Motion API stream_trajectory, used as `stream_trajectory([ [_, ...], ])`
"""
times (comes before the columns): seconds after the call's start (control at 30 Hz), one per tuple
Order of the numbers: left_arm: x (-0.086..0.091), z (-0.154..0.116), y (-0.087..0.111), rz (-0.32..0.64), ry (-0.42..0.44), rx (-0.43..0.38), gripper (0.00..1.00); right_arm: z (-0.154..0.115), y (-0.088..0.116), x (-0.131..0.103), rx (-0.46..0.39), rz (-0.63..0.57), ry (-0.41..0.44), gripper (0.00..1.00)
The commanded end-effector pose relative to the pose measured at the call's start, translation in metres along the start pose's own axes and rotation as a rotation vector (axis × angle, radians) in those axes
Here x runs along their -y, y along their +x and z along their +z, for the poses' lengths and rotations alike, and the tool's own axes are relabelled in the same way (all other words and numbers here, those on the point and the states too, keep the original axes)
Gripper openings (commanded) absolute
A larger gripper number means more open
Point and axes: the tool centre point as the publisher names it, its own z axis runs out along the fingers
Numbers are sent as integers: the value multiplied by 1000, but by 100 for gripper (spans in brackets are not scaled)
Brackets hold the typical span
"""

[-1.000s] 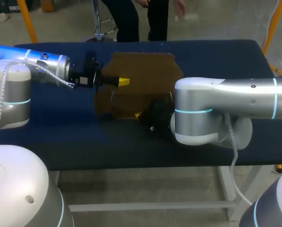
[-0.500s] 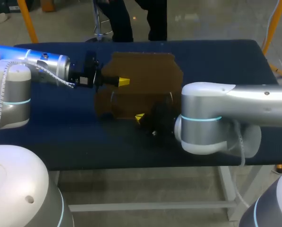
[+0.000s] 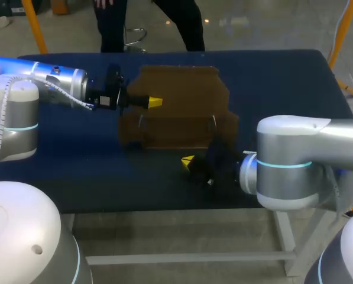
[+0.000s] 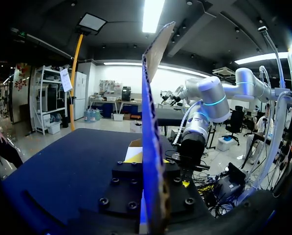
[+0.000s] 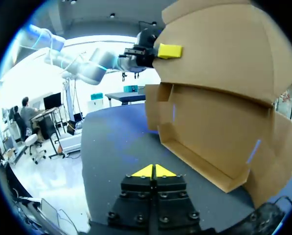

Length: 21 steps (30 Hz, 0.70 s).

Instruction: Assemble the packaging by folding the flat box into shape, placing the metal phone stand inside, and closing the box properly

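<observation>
- Box (image 3: 176,121) half-folded mid-counter (image 3: 70,165), its tray open toward the near edge.
- Left gripper (image 3: 154,102) pinches the box's raised flap.
- Right gripper (image 3: 188,160), tips pressed together, sits just before the tray.

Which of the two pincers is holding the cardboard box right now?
The left pincer, clamped on an upright panel of the cardboard box. The right pincer is shut on nothing, in front of the box and clear of it.

A plain brown cardboard box (image 3: 176,112) is shown against a dark navy cloth table (image 3: 282,77). The black left gripper (image 3: 154,102) and right gripper (image 3: 188,160) are tipped bright yellow; silver-white arms (image 3: 294,148) are banded cyan.
</observation>
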Motion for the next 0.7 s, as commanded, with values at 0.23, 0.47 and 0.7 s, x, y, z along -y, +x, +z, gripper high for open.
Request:
stream_trajectory([
  [0.23, -2, 0, -1, 0, 1, -5, 0, -79, -3, 13, -52, -18, -1, 0],
  [0.47, -2, 0, -1, 0, 1, -5, 0, -112, -10, 21, -62, -49, 1, 0],
  [0.7, -2, 0, -1, 0, 1, -5, 0, -136, -28, 31, -47, -58, -9, 5],
])
